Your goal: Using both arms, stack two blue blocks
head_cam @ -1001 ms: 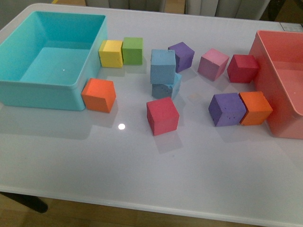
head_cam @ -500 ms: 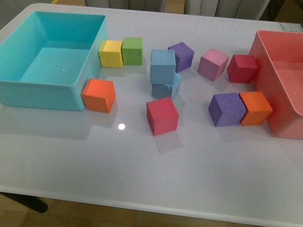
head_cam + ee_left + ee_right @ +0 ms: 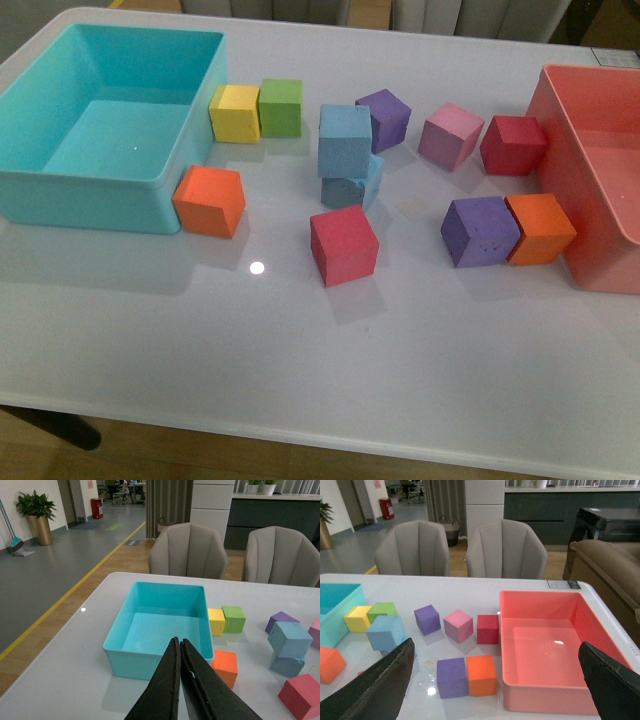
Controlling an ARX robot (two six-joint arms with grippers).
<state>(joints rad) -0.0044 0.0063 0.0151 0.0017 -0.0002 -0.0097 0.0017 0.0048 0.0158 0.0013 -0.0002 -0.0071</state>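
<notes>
Near the table's middle one blue block rests on top of the other blue block, turned a little so the lower one sticks out to the right. The left wrist view shows the same pair, upper block over lower block, and the right wrist view catches the upper block at its edge. Neither arm appears in the front view. My left gripper is shut and empty, high above the table's near left side. My right gripper is wide open and empty, well back from the blocks.
A turquoise bin stands at the left, a pink bin at the right. Around the stack lie yellow, green, orange, red, purple and pink cubes, plus purple and orange ones.
</notes>
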